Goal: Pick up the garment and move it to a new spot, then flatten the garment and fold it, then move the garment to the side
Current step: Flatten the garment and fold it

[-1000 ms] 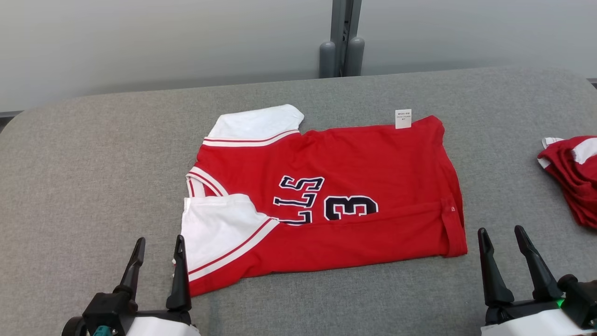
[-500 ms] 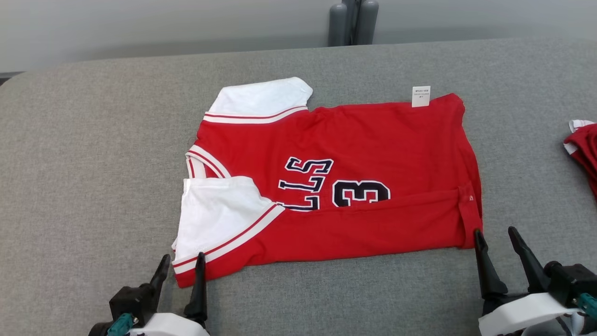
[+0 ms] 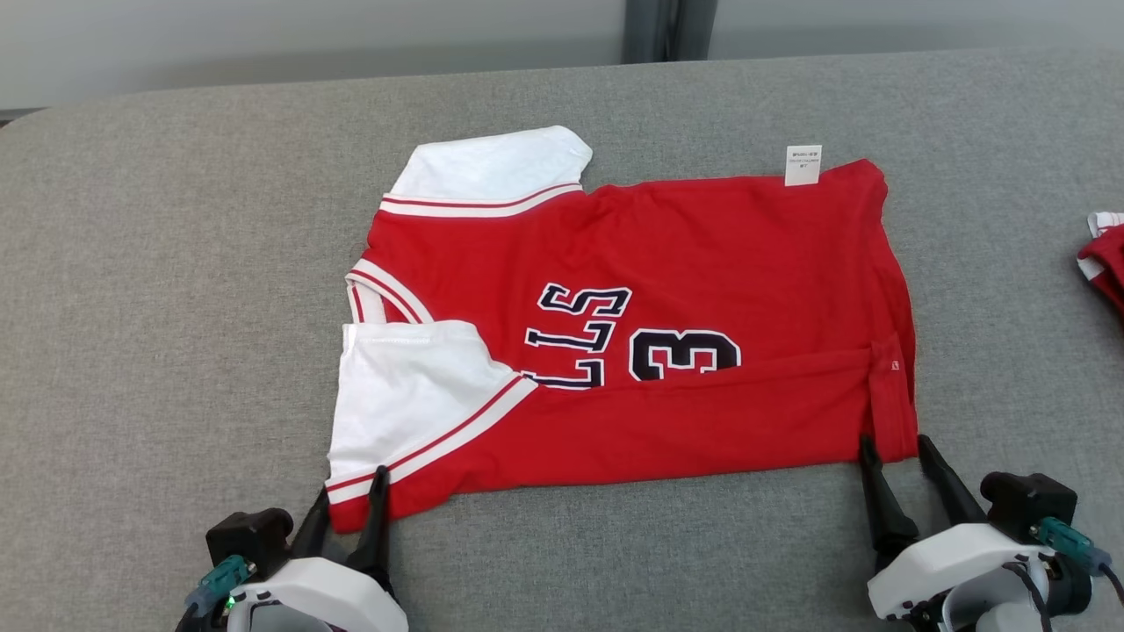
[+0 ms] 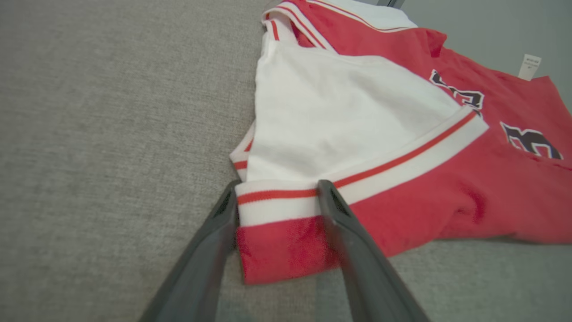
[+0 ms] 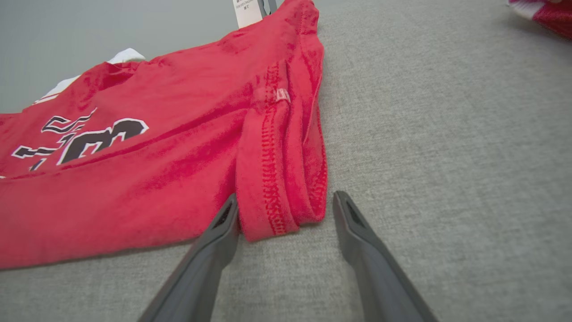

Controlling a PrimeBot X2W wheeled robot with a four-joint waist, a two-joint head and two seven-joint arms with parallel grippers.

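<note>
The left gripper (image 3: pixel 351 488) is seen wide open at 7 o'clock of the red jersey (image 3: pixel 702 254), whose white-cuffed corner is straddled by its fingers. The jersey is spread mid-way across the grey padded table (image 3: pixel 158 263), its hem corner at 5 o'clock likewise straddled by the wide-open right gripper (image 3: pixel 897 449). Bare surface is left at 9 o'clock, and a narrower strip at 3 o'clock before a second red garment (image 3: pixel 1108 263).
</note>
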